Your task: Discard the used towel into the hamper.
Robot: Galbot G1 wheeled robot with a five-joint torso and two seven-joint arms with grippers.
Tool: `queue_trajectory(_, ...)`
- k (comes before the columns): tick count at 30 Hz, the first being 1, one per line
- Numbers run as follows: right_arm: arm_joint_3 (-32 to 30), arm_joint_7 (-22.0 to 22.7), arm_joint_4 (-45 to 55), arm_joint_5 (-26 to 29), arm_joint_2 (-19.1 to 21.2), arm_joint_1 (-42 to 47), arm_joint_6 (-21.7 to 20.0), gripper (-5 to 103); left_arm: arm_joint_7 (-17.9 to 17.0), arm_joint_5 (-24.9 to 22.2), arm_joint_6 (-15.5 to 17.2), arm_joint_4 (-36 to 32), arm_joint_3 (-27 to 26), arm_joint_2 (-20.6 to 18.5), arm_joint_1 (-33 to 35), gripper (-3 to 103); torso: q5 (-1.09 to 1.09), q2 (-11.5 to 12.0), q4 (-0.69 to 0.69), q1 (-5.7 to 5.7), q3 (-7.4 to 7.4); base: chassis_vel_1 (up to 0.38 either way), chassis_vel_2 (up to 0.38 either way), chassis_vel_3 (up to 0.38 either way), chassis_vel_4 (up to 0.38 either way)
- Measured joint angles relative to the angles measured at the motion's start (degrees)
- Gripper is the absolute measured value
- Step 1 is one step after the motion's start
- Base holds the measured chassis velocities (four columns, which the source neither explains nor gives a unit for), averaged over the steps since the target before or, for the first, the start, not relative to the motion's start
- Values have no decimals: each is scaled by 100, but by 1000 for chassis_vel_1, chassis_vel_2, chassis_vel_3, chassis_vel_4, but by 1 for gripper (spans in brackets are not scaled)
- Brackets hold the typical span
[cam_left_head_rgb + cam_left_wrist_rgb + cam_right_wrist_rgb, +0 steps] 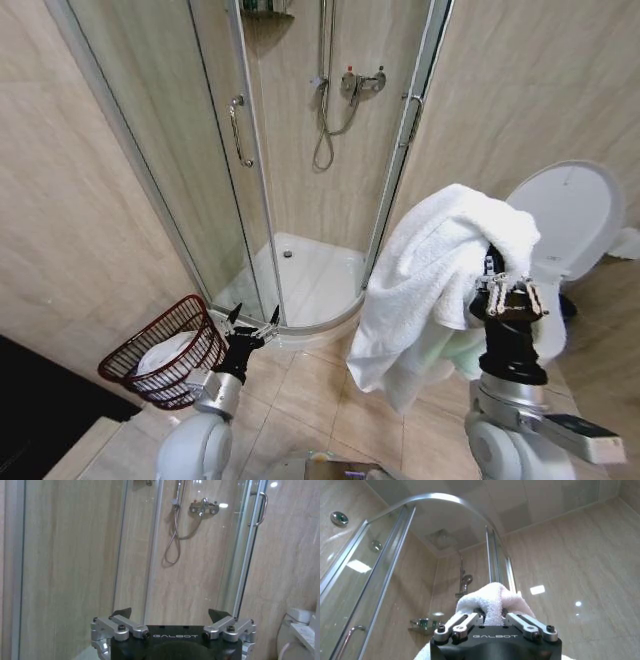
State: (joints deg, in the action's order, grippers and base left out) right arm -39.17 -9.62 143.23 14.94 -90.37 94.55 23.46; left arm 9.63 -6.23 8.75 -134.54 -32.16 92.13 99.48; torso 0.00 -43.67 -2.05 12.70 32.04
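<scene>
Left gripper (171, 615), right gripper (493, 615): black bodies marked GALBOT, silver linkage fingers, dark screws; grey rounded arm segments.

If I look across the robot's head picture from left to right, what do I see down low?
hamper → left gripper, open → towel → right gripper, pinching the towel → toilet

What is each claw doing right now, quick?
Left claw: open, holding nothing, raised beside the hamper.
Right claw: shut on the towel, held up high.
</scene>
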Motion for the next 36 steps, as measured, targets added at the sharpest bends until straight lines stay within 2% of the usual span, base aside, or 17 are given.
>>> queue_trajectory(36,-84,-39,0,18,-3,15,20,13,0,0,0,0,0,0,0,100,0,-891,0,395,497,0,0,0,0)
